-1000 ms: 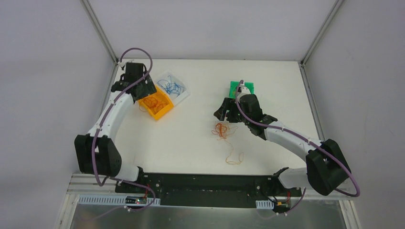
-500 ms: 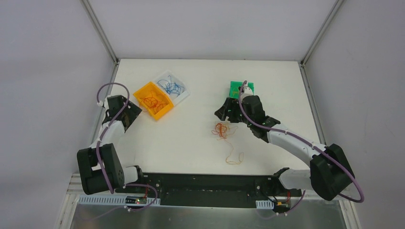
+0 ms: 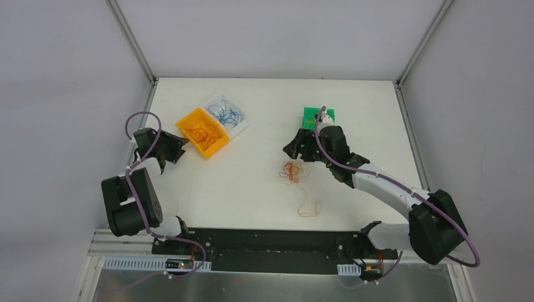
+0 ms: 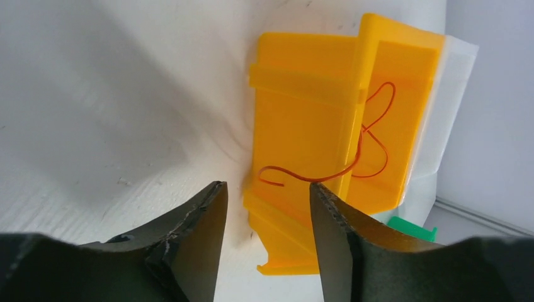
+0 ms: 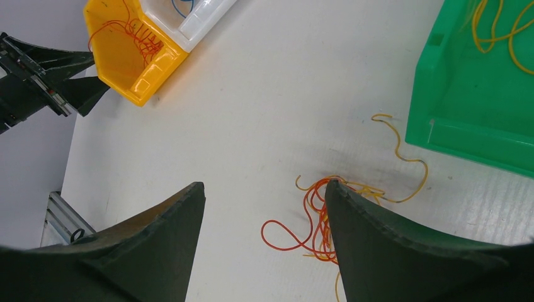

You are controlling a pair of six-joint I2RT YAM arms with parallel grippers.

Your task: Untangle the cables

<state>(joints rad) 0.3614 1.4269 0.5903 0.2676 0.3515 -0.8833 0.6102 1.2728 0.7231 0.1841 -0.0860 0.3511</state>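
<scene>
The right gripper [image 5: 264, 189] hangs over the middle of the table [image 3: 252, 182], its fingers spread wide with nothing between them. The loose cables [image 3: 291, 171] lie on the table just below it, nearer its right finger; they are an orange tangle [image 5: 318, 220] with a thin yellow strand [image 5: 403, 151] winding out toward the green bin [image 5: 466, 132].

The left gripper [image 4: 267, 189] sits low near the table's left edge, fingers parted by a moderate gap and empty; it points at the outer wall of the yellow bin [image 4: 302, 107], just short of it. One orange strand [image 4: 327, 170] curls over that wall, its free end hanging outside and apart from both fingers.

Only the top view shows a pale loop [image 3: 308, 206] trailing from the tangle toward the near edge; it also shows the clear tray [image 3: 239, 129] beside the yellow bin, holding blue strands [image 3: 225, 115]. Only the right wrist view shows yellow loops [image 5: 504, 31] inside the green bin, since the arm covers part of that bin from above; both wrist views show the strand hanging over the bin wall.
</scene>
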